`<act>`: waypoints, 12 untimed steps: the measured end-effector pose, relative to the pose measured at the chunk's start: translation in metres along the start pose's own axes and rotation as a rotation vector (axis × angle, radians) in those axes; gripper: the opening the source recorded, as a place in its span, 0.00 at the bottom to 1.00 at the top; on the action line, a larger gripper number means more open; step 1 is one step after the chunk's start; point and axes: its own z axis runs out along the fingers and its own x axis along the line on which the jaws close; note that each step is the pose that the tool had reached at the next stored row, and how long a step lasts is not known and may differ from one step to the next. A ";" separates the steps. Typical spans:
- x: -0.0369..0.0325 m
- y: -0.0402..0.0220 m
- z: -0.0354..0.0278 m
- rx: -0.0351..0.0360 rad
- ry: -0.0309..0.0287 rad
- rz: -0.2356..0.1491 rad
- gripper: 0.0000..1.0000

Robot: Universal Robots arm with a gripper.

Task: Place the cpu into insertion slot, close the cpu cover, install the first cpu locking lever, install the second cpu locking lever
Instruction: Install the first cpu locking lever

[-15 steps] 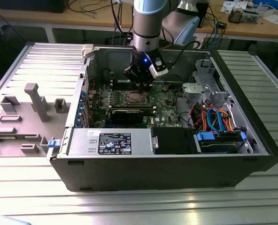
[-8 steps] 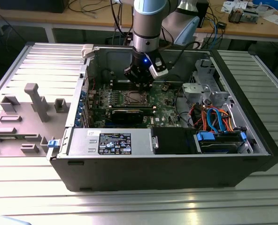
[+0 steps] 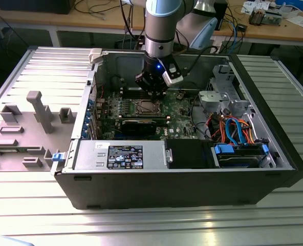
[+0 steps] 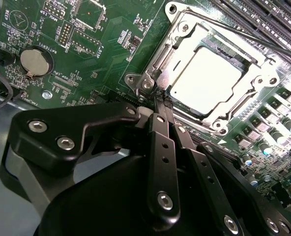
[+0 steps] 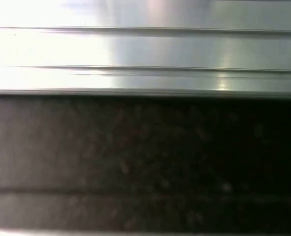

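We see the claw pressed together at a socket corner | the cpu sits under the cpu cover, mid-motherboard | we think it's light, stiff, fragile; hold by edges

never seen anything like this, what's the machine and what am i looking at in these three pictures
It is a robot arm working inside an open computer case that sits on a ribbed metal table. The exterior view looks at the whole scene from off the arm. The other two pictures come from cameras riding near the arm's wrist. In the second wrist view the black claw hangs with its tips together at a corner of the cpu cover, which lies down around the cpu on the green motherboard. It holds nothing I can make out.
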 end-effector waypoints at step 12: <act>-0.0001 0.0009 -0.0024 -0.0182 0.0010 0.000 0.11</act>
